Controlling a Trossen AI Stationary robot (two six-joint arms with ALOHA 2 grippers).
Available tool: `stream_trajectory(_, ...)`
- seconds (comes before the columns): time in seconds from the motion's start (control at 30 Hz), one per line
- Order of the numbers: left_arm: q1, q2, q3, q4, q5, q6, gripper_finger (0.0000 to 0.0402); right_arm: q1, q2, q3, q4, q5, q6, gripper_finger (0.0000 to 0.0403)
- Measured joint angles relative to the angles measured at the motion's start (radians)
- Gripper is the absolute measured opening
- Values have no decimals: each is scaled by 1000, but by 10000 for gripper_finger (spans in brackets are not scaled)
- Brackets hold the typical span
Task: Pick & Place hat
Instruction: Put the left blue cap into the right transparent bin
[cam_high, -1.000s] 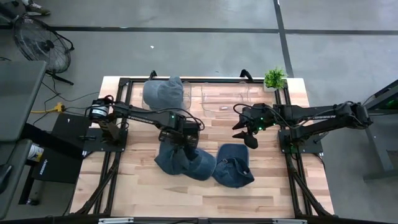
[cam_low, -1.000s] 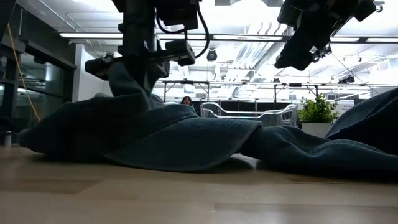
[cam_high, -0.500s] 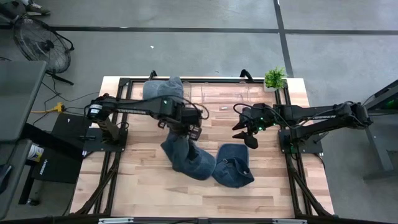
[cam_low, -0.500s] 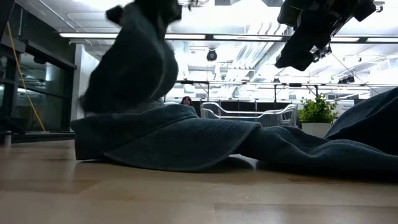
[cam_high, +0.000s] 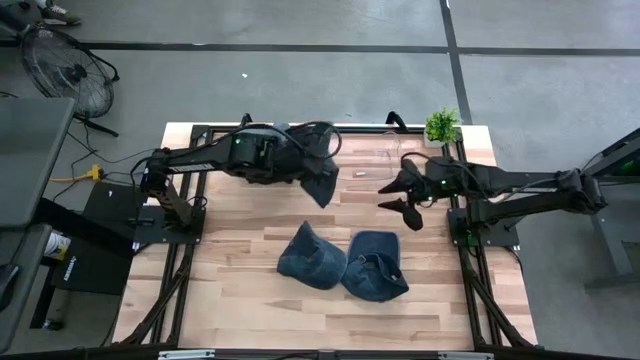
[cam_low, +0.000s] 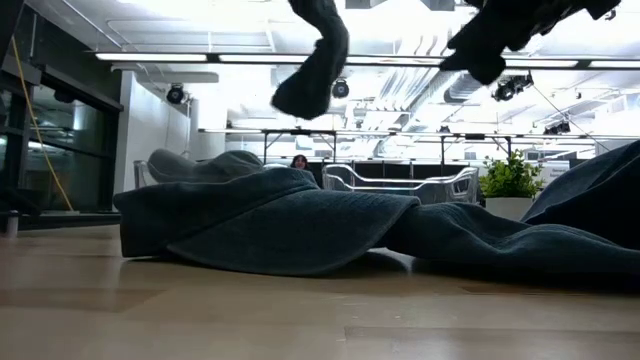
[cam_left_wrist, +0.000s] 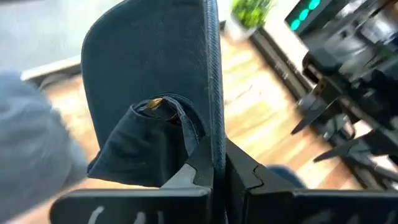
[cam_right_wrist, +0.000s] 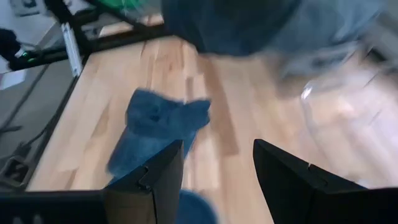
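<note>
Hat: a dark blue hat (cam_high: 318, 181) hangs in the air above the back middle of the counter (cam_high: 230, 300), pinched by its brim.
Left claw: the left claw (cam_left_wrist: 217, 167) is clamped tight on the brim of the lifted hat.
Right claw: the right claw (cam_high: 400, 195) hovers with fingers spread, holding nothing, right of the lifted hat.
Other hats: two blue hats (cam_high: 312, 257) (cam_high: 375, 265) lie side by side on the counter, touching.
Back edge: a small potted plant (cam_high: 441, 126) stands at the right corner.
</note>
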Motion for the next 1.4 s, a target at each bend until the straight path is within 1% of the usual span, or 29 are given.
stream_trajectory(0.2,73,0,0,198,5,148,2,0,-54,0,53,77,-130,188)
stream_trajectory(0.27,107,0,-2,266,32,196,2,-1,-66,0,55,119,-79,188)
stream_trajectory(0.37,157,0,-29,395,86,278,2,-22,-85,0,55,154,67,188)
stream_trajectory(0.43,188,0,-62,469,124,319,2,-43,-96,0,55,129,146,188)
stream_trajectory(0.57,248,0,-141,605,212,352,2,-95,-109,0,56,45,241,188)
stream_trajectory(0.73,301,1,-252,796,287,360,2,-150,-115,0,56,32,316,188)
stream_trajectory(0.8,317,1,-296,877,320,360,2,-175,-115,0,54,32,324,188)
stream_trajectory(1.07,386,0,-464,1099,475,345,1,-306,-115,0,47,25,325,188)
stream_trajectory(1.13,406,1,-503,1147,542,348,1,-335,-115,0,39,7,330,188)
stream_trajectory(1.2,433,1,-534,1194,641,377,1,-359,-115,0,27,-18,320,188)
stream_trajectory(1.4,544,2,-605,1201,942,502,1,-390,-115,-1,-32,-13,293,188)
